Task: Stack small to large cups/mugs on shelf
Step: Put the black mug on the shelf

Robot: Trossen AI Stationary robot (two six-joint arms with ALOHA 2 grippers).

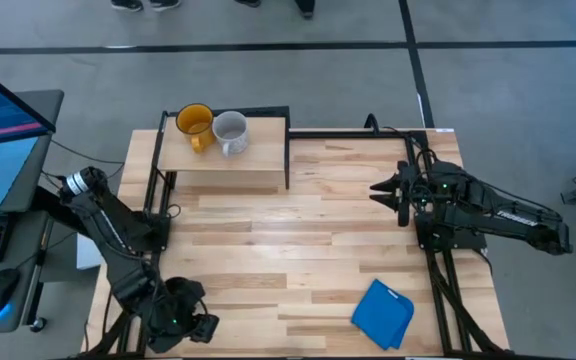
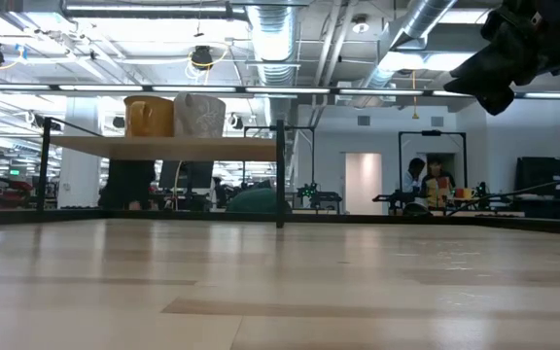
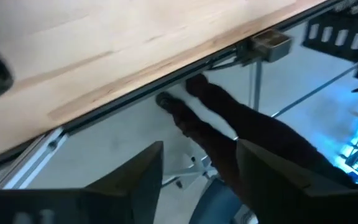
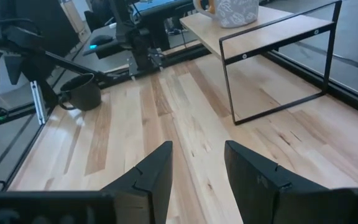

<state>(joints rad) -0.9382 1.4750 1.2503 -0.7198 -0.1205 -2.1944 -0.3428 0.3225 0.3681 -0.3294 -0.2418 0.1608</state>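
1. Closest to the right wrist camera are the right gripper's point(image 4: 197, 171) two dark fingers point(image 4: 151, 177), parted with bare tabletop point(image 4: 185, 118) showing between them and nothing held.
2. Seen from above, the right gripper point(image 1: 383, 188) hangs over the table's right side; its arm stretches out nearly level from its base at the right edge, fingertips aimed toward the table's middle.
3. Ahead of those fingers and off to one side stands the shelf point(image 4: 266, 28), a light-wood platform on a black metal frame.
4. On the shelf the yellow-orange mug point(image 1: 195, 123) and the pale grey-white mug point(image 1: 230, 132) sit upright side by side, just about touching.
5. The glossy black mug point(image 4: 81, 93) stands on the tabletop well beyond the right gripper, close to the left arm's base, handle sideways.
6. The left gripper point(image 3: 197, 165) is folded down past the table's near left corner, fingers apart and empty, pointing off the table edge toward the floor.
7. A blue folded cloth point(image 1: 383, 313) lies near the table's front edge, beside the right arm's base.
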